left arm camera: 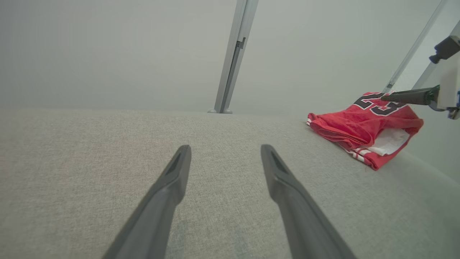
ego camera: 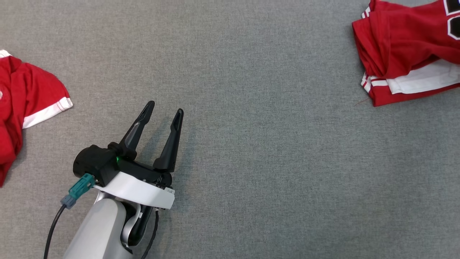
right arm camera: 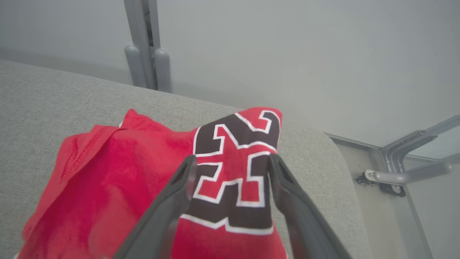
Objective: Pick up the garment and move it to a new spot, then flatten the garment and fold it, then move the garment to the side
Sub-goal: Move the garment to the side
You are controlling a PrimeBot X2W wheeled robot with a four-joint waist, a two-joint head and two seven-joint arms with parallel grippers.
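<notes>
**A:** Where is the garment?

**B:** The folded red jersey (ego camera: 402, 46) lies on the grey worktop (ego camera: 251, 144), at the upper right of the head view and close to a rounded corner. White-striped trim shows along its near edge, and a black number outlined in white faces up.

**A:** And the right hand?

**B:** The right hand (right arm camera: 233, 160) is over that number with its two dark fingers spread apart, one on each side of the print. It is released, with nothing pinched between them. I cannot tell whether the tips touch the cloth.

**A:** The left one?

**B:** The left hand (ego camera: 165, 108) is above bare worktop at the lower left. Its fingers are wide apart and grasp nothing, and it is well apart from the jersey.

**A:** Anything else on the worktop?

**B:** A second red garment (ego camera: 21, 97) with a white-banded sleeve lies crumpled at the left edge. It is near the left hand but not touching it.
</notes>
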